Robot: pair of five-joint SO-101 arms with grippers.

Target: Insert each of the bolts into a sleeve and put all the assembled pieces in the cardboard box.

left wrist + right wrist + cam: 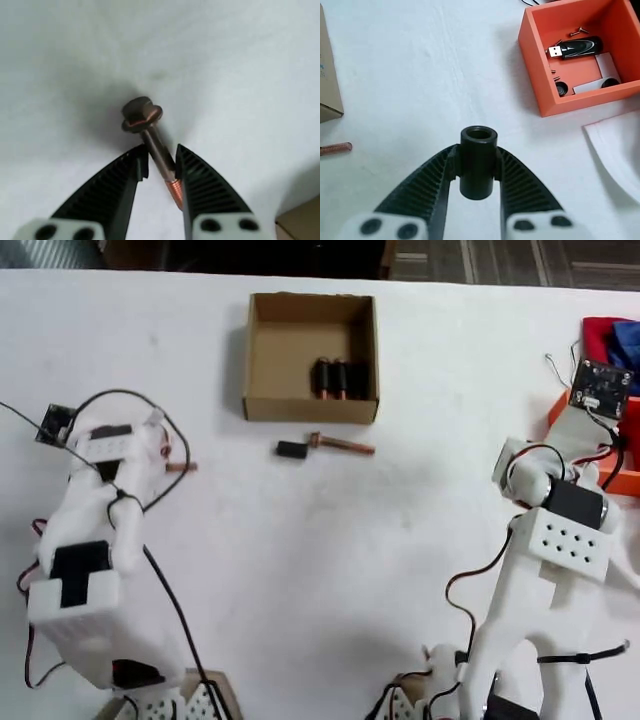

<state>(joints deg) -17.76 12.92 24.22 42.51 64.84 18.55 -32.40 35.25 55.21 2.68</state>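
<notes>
My left gripper (161, 152) is shut on the shank of a copper bolt (142, 116), held above the white table, head pointing away from the fingers. In the high view that bolt's tip (185, 467) sticks out beside the left arm (110, 480). My right gripper (477, 152) is shut on an upright black sleeve (478, 167), bore open at the top. The cardboard box (310, 410) stands at the back middle with two assembled pieces (332, 378) inside. Just in front of it lie a loose black sleeve (291, 450) and another copper bolt (342, 444).
An orange tray (535, 75) with a USB stick (572, 49) and small parts sits beside the right arm (555, 530). Cables trail from both arms. A white sheet (620, 150) lies near the tray. The cardboard box corner (300, 222) shows close to the left gripper.
</notes>
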